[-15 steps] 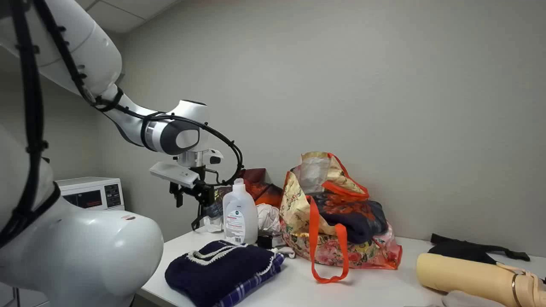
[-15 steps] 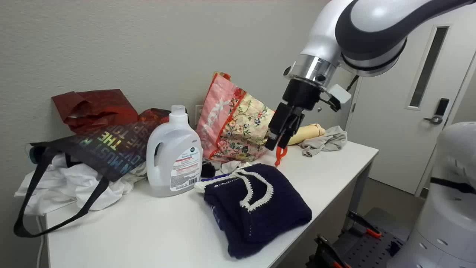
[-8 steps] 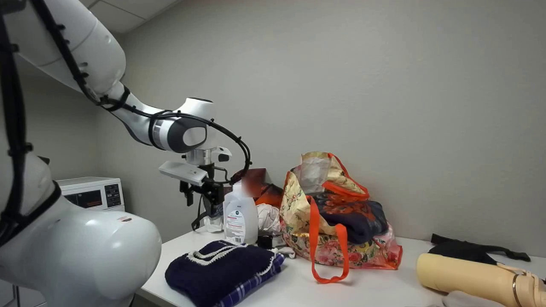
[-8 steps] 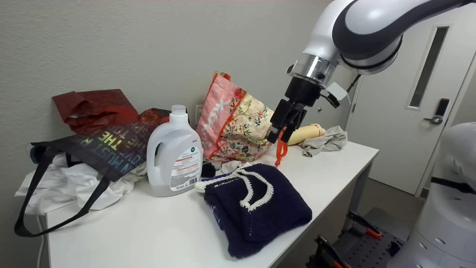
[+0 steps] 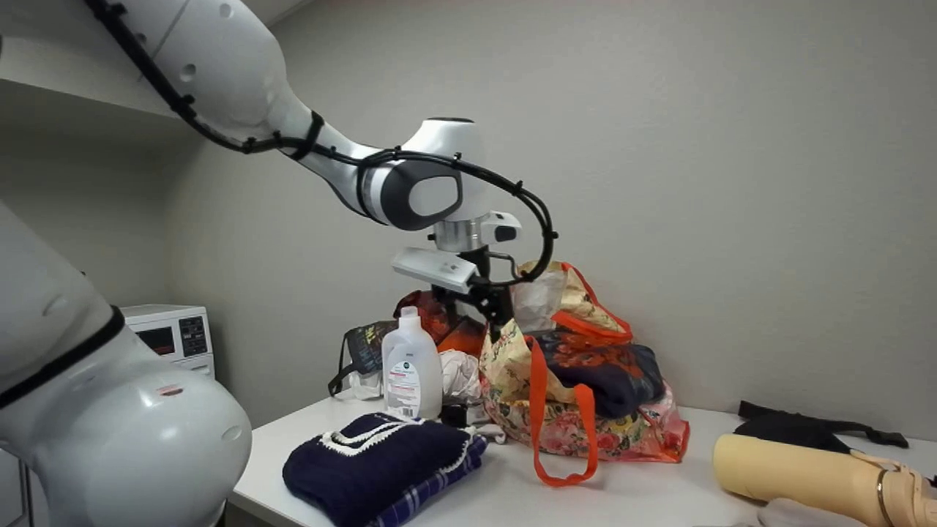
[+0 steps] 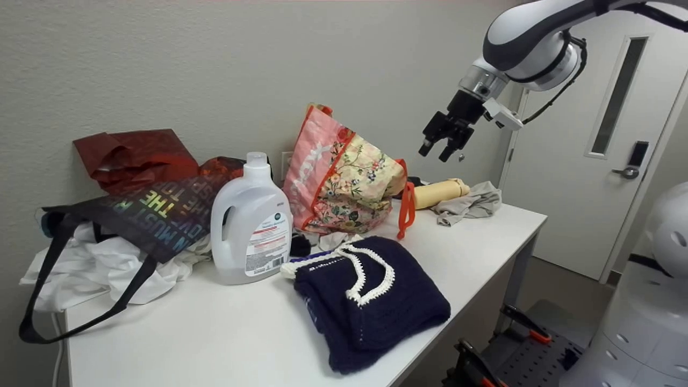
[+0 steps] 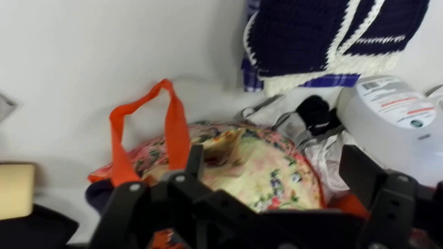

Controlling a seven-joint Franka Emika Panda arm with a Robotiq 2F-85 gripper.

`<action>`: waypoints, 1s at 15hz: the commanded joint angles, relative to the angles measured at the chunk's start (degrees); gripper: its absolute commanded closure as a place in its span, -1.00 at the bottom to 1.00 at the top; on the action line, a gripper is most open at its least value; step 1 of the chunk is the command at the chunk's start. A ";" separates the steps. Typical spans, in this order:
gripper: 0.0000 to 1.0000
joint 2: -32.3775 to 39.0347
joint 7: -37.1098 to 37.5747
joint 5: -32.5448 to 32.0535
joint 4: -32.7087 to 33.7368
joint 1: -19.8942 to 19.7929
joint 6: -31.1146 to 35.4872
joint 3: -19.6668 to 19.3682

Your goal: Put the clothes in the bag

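Observation:
The clothes [image 5: 381,461], a folded navy garment with white trim and a blue checked layer, lie near the table's front edge. They also show in an exterior view [image 6: 398,290] and at the top of the wrist view [image 7: 297,38]. The floral bag [image 5: 509,373] with orange handles sags beside the wall; it also shows in an exterior view [image 6: 349,183] and the wrist view [image 7: 249,169]. A dark cloth with red print [image 5: 600,362] fills its mouth. My gripper [image 5: 474,316] is open and empty, raised above the bag's height [image 6: 435,153]; the wrist view [image 7: 273,154] shows the bag beneath its fingers.
A white plastic bottle [image 5: 412,366] stands between the clothes and a dark printed tote [image 6: 161,209] on white cloth [image 6: 107,263]. A beige roll [image 5: 798,472], a black cloth [image 5: 790,428] and a grey cloth [image 6: 473,203] lie beyond the bag.
My open gripper has risen and moved away from the bottle and clothes toward the bag. The clothes and the bag have not moved.

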 commanded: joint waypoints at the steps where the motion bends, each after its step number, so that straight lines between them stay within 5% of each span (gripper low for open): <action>1: -1.00 10.71 -2.22 1.75 8.39 -1.99 4.14 -4.35; 6: -1.00 23.23 -2.13 7.85 15.61 -2.30 8.11 -6.93; 15: -1.00 39.88 -0.69 16.85 24.68 -8.80 20.12 -1.79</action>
